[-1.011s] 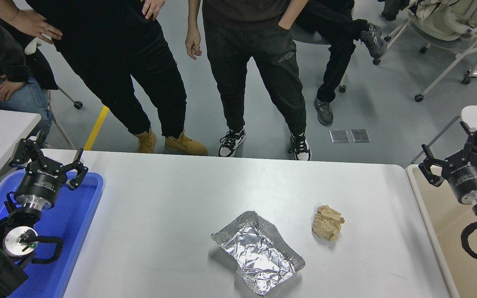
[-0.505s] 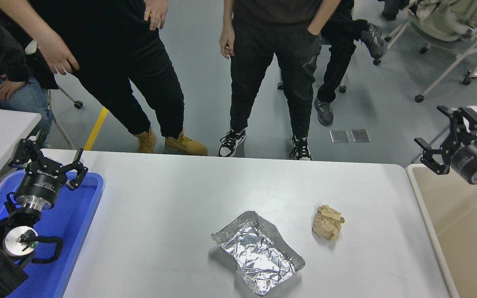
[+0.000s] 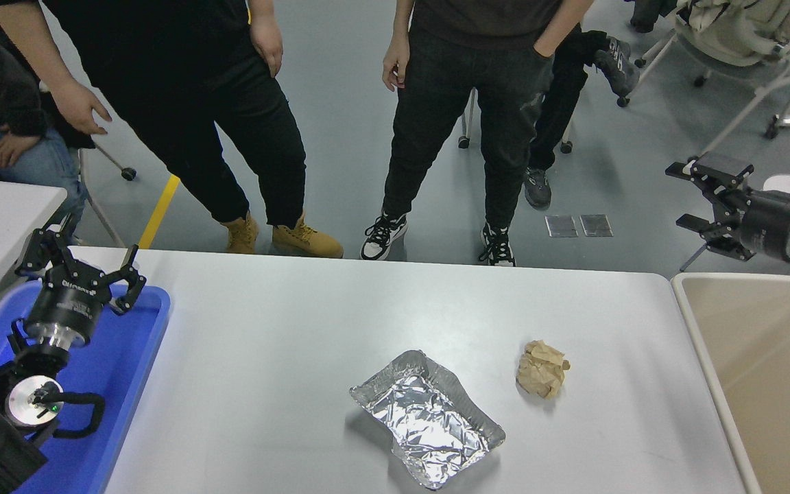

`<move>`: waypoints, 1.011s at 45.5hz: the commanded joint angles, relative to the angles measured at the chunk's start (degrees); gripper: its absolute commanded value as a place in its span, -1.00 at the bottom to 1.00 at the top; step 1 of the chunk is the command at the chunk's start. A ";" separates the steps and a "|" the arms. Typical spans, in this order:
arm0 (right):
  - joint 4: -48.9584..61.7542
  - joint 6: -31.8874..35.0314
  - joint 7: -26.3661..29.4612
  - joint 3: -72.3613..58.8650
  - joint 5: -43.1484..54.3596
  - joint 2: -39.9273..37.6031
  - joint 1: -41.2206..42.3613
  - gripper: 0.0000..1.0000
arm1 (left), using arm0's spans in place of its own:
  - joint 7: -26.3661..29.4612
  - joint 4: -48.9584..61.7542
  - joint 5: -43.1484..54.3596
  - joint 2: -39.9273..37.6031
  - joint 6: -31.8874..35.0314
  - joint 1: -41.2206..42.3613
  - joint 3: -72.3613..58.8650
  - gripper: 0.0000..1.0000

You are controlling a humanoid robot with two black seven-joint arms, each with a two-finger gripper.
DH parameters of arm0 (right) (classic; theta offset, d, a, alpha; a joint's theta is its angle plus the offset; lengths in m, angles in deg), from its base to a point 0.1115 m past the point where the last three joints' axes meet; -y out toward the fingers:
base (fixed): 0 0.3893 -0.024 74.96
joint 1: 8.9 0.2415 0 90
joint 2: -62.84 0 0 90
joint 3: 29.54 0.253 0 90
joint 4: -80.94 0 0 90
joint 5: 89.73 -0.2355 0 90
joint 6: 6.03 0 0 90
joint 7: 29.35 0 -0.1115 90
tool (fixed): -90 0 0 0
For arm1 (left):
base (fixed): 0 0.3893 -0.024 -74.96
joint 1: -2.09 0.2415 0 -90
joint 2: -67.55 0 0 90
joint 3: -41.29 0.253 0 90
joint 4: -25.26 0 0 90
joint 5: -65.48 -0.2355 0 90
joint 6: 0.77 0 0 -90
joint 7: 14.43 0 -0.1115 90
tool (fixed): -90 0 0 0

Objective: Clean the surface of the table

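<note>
Now the right gripper (image 3: 693, 200) is raised high off the right edge, beyond the far right corner of the table surface (image 3: 285, 343), and turned sideways so it points left. A second ago it hung lower, over the beige bin (image 3: 772, 384) on the right, pointing away from the camera; it has swung up and rotated since then. Its fingers are spread wide and hold nothing. The left gripper (image 3: 78, 264) is parked over the blue tray (image 3: 131, 357) at the near left, fingers open and empty too.

The table surface fills the middle of the view, and two bits of rubbish lie on it: a crumpled foil wrapper (image 3: 428, 417) near the front centre and a brown paper ball (image 3: 542, 369) just to its right, the two apart. Neither has moved. That suggests the cleaning has barely begun, with the right arm probably lining up for a reach toward the paper ball, the nearer piece. People stand at the far side.
</note>
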 commanded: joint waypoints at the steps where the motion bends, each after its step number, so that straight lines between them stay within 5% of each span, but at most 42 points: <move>1: -4.28 2.40 -0.07 -10.36 8.18 0.40 8.80 0.98 | 0.00 0.00 0.00 0.00 0.00 0.00 0.00 1.00; 24: -16.33 2.48 0.11 -11.68 32.09 12.78 10.82 0.98 | 0.00 0.00 0.00 0.00 0.00 0.00 0.00 1.00; 46: -20.99 2.31 0.46 -17.92 35.17 23.86 13.37 0.97 | 0.00 0.00 0.00 0.00 0.00 0.00 0.00 1.00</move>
